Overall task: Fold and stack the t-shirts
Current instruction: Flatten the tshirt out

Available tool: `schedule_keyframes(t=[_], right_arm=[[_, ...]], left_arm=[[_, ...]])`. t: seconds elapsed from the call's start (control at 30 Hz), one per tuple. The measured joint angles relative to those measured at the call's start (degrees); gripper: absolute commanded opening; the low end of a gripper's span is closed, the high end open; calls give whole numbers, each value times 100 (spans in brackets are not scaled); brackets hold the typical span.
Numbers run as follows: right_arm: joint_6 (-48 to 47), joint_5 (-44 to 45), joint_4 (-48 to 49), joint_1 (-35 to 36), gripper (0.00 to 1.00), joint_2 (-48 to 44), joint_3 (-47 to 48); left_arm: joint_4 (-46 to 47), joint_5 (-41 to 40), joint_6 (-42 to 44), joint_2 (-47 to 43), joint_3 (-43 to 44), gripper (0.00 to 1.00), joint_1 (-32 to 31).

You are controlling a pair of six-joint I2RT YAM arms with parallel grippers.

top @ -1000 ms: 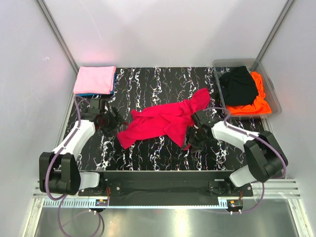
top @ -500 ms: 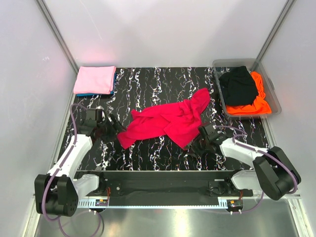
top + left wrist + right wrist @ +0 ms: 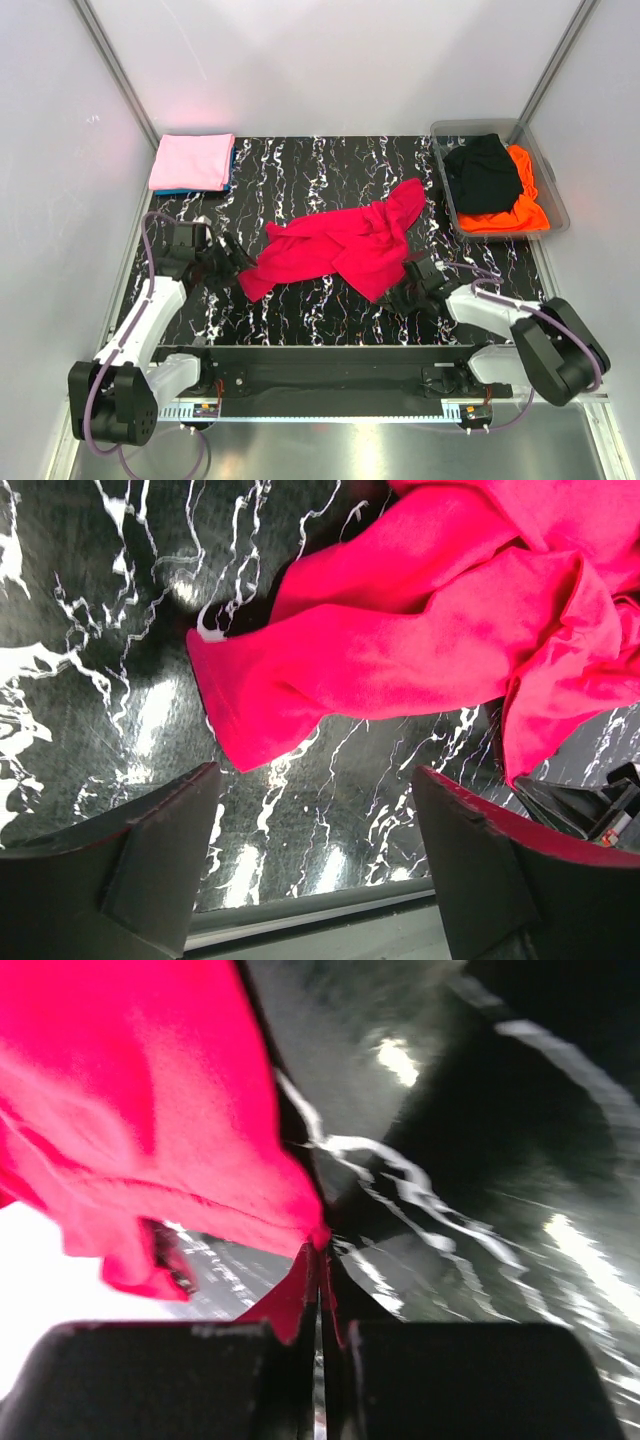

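A crumpled crimson-red t-shirt [image 3: 335,245] lies across the middle of the black marbled table [image 3: 300,310]. My right gripper [image 3: 398,293] is shut on the shirt's near right corner [image 3: 300,1225], low by the table. Its jaws meet with a thin edge of red cloth pinched between them. My left gripper [image 3: 232,255] stands open just left of the shirt's near left end [image 3: 250,720], with only bare table between its fingers [image 3: 165,845]. A folded light pink t-shirt [image 3: 192,160] lies on a blue one [image 3: 228,172] at the far left corner.
A clear plastic bin [image 3: 545,185] at the far right holds a black t-shirt [image 3: 482,172] and a bright orange one [image 3: 518,205]. White walls close in the table on three sides. A metal rail [image 3: 330,355] runs along the near edge.
My right gripper has shut on the red shirt's corner. The left gripper has hardly moved, still open beside the shirt's end.
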Motion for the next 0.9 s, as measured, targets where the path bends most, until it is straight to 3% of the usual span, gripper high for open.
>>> schedule_keyframes(t=[0.2, 0.33, 0.47, 0.7, 0.9], right_arm=[[-909, 927, -1882, 0, 0, -1445, 264], [-1547, 1945, -3338, -2, 0, -3016, 1130], [-1788, 2640, -4242, -2, 0, -3987, 1727], [-1770, 3467, -5945, -7, 0, -4406, 2149], [-1851, 4194, -6384, -9, 0, -4765, 3077]], left_arm=[[-68, -33, 310, 142, 529, 84, -11], [-79, -39, 337, 140, 555, 82, -15], [-68, -42, 225, 103, 378, 80, -48], [-160, -66, -225, -221, -120, 78, -118], [-319, -59, -560, -623, -376, 77, -127]])
